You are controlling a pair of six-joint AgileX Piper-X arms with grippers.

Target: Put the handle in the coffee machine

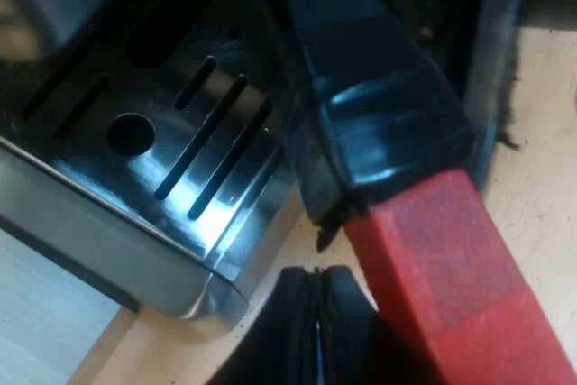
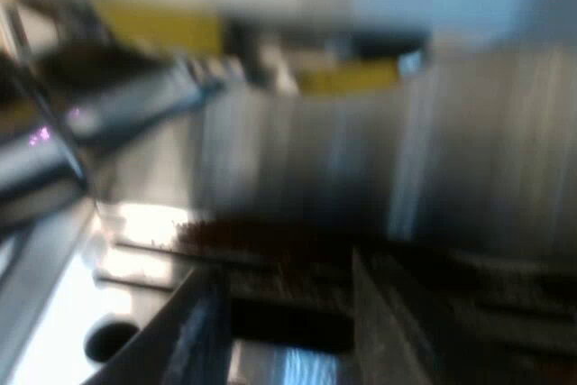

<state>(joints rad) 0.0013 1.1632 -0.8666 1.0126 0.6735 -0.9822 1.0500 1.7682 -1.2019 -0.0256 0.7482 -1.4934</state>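
Observation:
The holder's dark handle (image 1: 379, 105) runs over the corner of the espresso machine's drip tray (image 1: 180, 132) and ends in a red tip (image 1: 451, 286). My left gripper (image 1: 317, 331) is shut, its two black fingers pressed together with nothing between them, right beside the red tip and just off the tray's corner. My right gripper (image 2: 288, 331) is open, its two fingers (image 2: 194, 335) wide apart in front of the machine's metal front (image 2: 361, 160). A dark gap lies between them. I cannot tell whether the holder's metal head is locked into the machine.
The drip tray is shiny metal with long slots and a round hole (image 1: 129, 132). Light wooden table (image 1: 541, 160) shows past the handle. Near the right gripper lie a metal ledge with a round hole (image 2: 108, 340) and a dark brown smear (image 2: 261, 236).

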